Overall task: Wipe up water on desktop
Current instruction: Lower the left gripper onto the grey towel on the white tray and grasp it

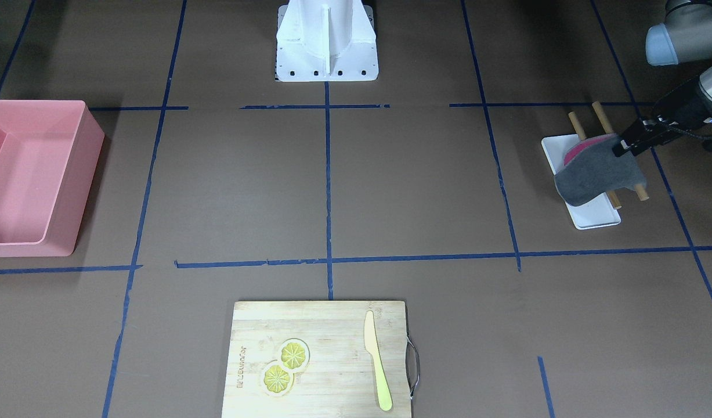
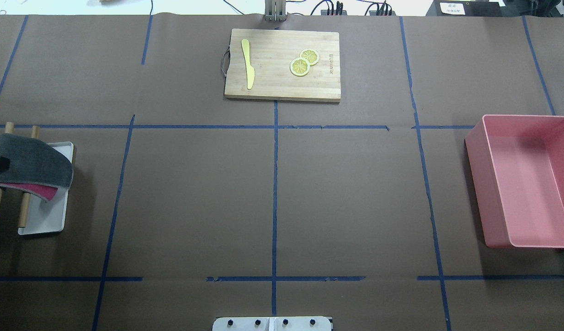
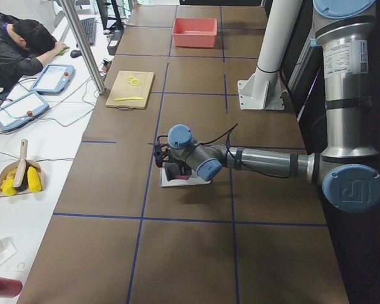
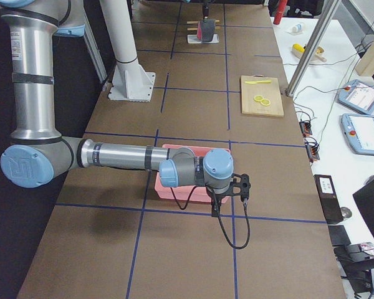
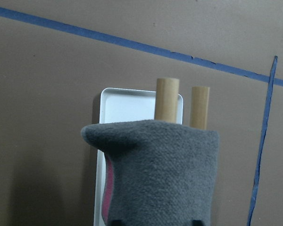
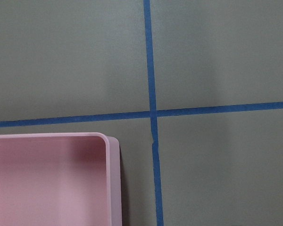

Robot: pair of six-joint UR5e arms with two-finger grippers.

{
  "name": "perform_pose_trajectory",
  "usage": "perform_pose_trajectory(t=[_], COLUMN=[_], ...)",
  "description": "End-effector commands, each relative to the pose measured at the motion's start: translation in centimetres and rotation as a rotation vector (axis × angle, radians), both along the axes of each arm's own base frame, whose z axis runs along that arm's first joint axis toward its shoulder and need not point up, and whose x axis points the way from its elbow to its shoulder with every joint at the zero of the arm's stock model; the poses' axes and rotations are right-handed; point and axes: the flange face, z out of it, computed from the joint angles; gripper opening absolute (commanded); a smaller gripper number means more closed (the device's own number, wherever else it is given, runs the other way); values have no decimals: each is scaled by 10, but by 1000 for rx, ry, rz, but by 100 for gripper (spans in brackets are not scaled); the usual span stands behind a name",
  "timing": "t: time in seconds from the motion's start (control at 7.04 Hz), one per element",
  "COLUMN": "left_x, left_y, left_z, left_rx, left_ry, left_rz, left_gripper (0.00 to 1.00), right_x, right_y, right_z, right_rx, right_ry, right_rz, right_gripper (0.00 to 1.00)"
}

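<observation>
- Left gripper (image 1: 624,145): half open and closing on one edge of a soft grey fleece cloth (image 1: 596,174) with a pink underside, just above the small white rectangular tray (image 1: 593,219).
- Cloth draped from that edge over two pale wooden dowels (image 1: 602,118) lying side by side along one long edge of the tray, with the pink face peeking out at the fold.
- Large flat matte brown desktop (image 1: 414,186) with a grid of thin blue tape lines: underneath the tray and spreading away from it on every side.
- Right gripper (image 4: 242,187): at the opposite end of the desktop from the tray, just beside a pink rectangular plastic bin (image 1: 36,174); fingers wide open.
- Pale bamboo cutting board (image 1: 326,325): well apart from the tray, at the operators' edge of the desktop, carrying two yellow lemon slices (image 1: 293,354) and a yellow plastic knife (image 1: 378,363).
</observation>
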Motion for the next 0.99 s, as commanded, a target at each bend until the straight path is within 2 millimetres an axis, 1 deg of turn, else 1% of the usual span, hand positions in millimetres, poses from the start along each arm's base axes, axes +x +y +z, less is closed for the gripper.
perform_pose_trajectory(t=[0.0,0.43,0.85], left_x=[-1,-2,-4], left_y=[0,2,1], left_z=[0,0,-6], left_rx=[1,3,14], left_ry=[0,2,6], left_rz=[0,0,-4], left_gripper=[26,25,26], right_x=[0,0,0], right_y=[0,0,0], right_z=[0,0,0], right_rx=[-1,-1,-1], right_ry=[0,0,0], right_rz=[0,0,0], right_gripper=[100,100,100])
